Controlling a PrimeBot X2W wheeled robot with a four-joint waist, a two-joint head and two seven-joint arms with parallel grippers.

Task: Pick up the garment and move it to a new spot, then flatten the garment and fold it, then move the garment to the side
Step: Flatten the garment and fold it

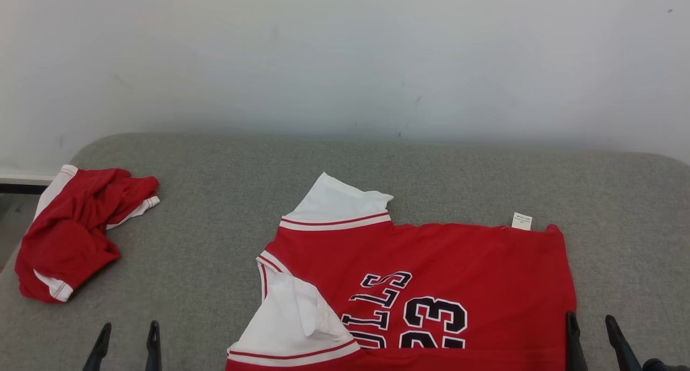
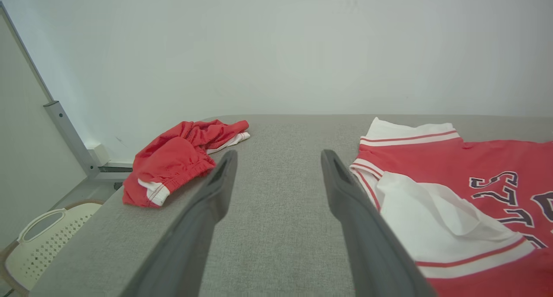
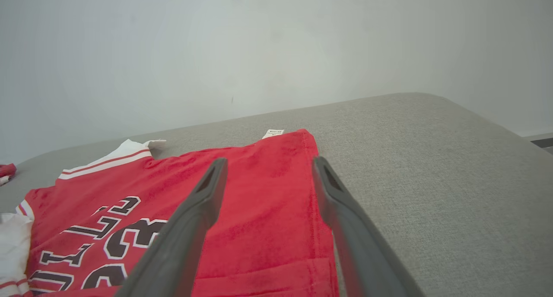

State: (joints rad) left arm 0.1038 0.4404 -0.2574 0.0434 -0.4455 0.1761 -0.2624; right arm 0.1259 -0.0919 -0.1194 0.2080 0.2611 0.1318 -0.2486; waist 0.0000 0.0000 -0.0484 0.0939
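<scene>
Between my left gripper [image 1: 129, 329] and right gripper [image 1: 587, 319], both spread wide and empty, the red jersey [image 1: 431, 252] lies crosswise on the table [image 1: 215, 209], hem at my right, sleeves leftward.

There are two garments on one counter [image 1: 215, 198]: one shirt [image 1: 431, 252] between the left claw [image 1: 128, 341] and the right claw [image 1: 590, 336], and one crumpled shorts [image 1: 75, 236] left of the left claw.

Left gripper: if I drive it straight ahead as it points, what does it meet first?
Probably the wall behind the table: the left gripper, open, aims between the crumpled red garment and the jersey. One finger might graze the crumpled red garment; depth is unclear.
</scene>
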